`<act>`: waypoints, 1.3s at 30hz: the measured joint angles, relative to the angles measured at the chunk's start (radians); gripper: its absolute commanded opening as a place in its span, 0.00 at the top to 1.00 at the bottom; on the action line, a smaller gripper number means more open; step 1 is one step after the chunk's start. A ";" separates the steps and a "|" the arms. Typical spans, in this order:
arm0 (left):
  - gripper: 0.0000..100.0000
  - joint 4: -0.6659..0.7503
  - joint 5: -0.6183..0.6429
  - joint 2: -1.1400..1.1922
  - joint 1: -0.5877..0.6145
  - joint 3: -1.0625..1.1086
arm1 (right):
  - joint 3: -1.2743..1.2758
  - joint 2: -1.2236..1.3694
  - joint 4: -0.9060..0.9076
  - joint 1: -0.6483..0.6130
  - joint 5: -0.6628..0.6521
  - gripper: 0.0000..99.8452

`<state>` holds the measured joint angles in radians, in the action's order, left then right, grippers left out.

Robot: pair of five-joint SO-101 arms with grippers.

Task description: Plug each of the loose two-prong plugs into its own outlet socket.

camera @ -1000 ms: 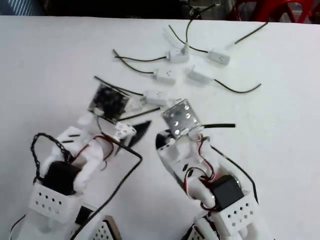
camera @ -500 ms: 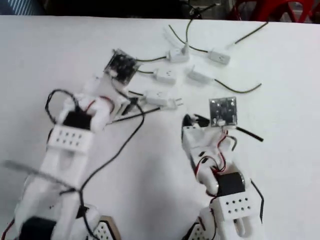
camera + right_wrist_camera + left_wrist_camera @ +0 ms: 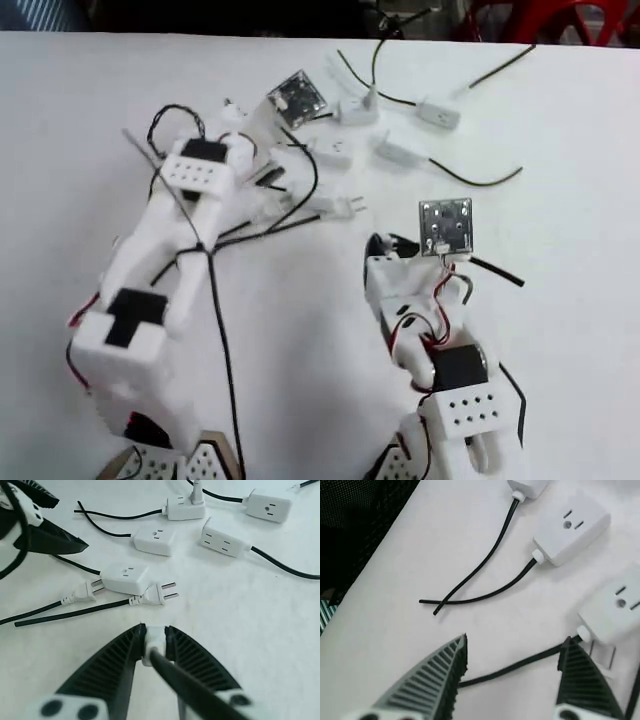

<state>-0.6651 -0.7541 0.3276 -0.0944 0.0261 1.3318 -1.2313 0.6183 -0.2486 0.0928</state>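
The left gripper (image 3: 515,642) is hanging low over the table toward the far edge, left of the cluster of sockets. Its jaws are standing wide apart and gripping nothing, and a black cable (image 3: 520,664) is lying on the table between them.

Just ahead of it, the nearest socket (image 3: 124,577) is lying flat. A cabled plug (image 3: 82,593) is butting against its end on the side of the table's left edge; I cannot tell whether those prongs are seated. The loose plug (image 3: 154,596) is lying just beside that socket, on its near-edge side, with its prongs pointing toward the right edge and entering nothing.

Toward the far edge, the middle socket (image 3: 155,540) is sitting free, and the rear socket (image 3: 182,509) is carrying an upright plug (image 3: 196,490). Right of these, a side socket (image 3: 225,541) and a far-right socket (image 3: 267,506) are lying apart from each other.

The right gripper (image 3: 155,629) is hovering near the middle of the table, right of the loose plug. Its jaws are gripping the held plug (image 3: 155,639), a white one whose black cord (image 3: 495,268) is trailing toward the right edge.
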 measured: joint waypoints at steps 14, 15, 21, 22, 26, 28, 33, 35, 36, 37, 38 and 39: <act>0.71 0.006 0.000 0.385 0.002 -0.358 | 0.000 0.000 -0.002 -0.002 0.000 0.98; 0.71 0.006 0.000 0.405 0.005 -0.377 | 0.000 0.000 -0.002 -0.002 0.000 0.98; 0.71 0.006 0.000 0.551 0.021 -0.552 | 0.000 0.000 -0.002 -0.002 0.000 0.98; 0.71 0.006 0.000 0.580 0.021 -0.585 | 0.000 0.000 -0.002 -0.002 0.000 0.98; 0.71 0.006 0.000 0.686 0.020 -0.729 | 0.000 0.000 -0.002 -0.002 0.000 0.98; 0.71 0.006 0.000 0.738 0.020 -0.801 | 0.000 0.000 -0.002 -0.002 0.000 0.98; 0.71 0.006 0.000 0.853 0.018 -0.971 | 0.000 0.000 -0.002 -0.002 0.000 0.98; 0.71 0.006 0.000 0.891 0.018 -1.023 | 0.000 0.000 -0.002 0.000 0.000 0.98; 0.71 0.006 0.000 0.907 0.018 -1.045 | 0.000 0.000 -0.002 0.000 0.000 0.98; 0.71 0.006 0.000 0.918 0.018 -1.063 | 0.000 0.000 -0.002 0.000 0.000 0.98; 0.72 0.003 0.000 0.928 0.018 -1.080 | 0.000 0.000 -0.002 -0.002 0.000 0.98; 0.73 -0.005 0.000 0.936 0.018 -1.096 | 0.000 0.000 -0.002 -0.002 0.000 0.98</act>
<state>-0.6697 -0.7541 1.2635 -0.0760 -1.0694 1.3318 -1.2313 0.6168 -0.2501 0.0928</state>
